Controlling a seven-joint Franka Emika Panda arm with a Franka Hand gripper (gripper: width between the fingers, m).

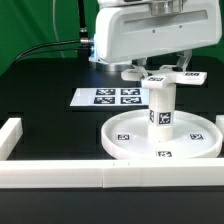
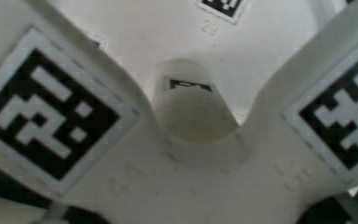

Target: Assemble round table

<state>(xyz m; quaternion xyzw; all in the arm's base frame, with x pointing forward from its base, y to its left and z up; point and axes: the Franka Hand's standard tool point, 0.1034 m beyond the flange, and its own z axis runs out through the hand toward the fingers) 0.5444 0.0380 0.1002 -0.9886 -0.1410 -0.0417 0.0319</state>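
Note:
In the exterior view the large rimmed disc (image 1: 130,148) lies on the black table, and the thick short cylinder (image 1: 162,108) stands upright on its centre. The flat cross-shaped piece (image 1: 160,78) sits level on top of the cylinder. My gripper (image 1: 163,68) comes straight down onto the cross-shaped piece and looks shut on it; its fingertips are mostly hidden. In the wrist view the cross-shaped piece (image 2: 176,185) fills the frame, with two tagged arms spreading out. The cylinder (image 2: 194,115) shows in the notch between them. My fingertips show at the bottom edge, left and right.
The marker board (image 1: 110,97) lies behind the disc, toward the exterior view's left. A long white wall bar (image 1: 60,178) runs along the front, and another (image 1: 10,135) stands at the left. Black cables trail at the back left.

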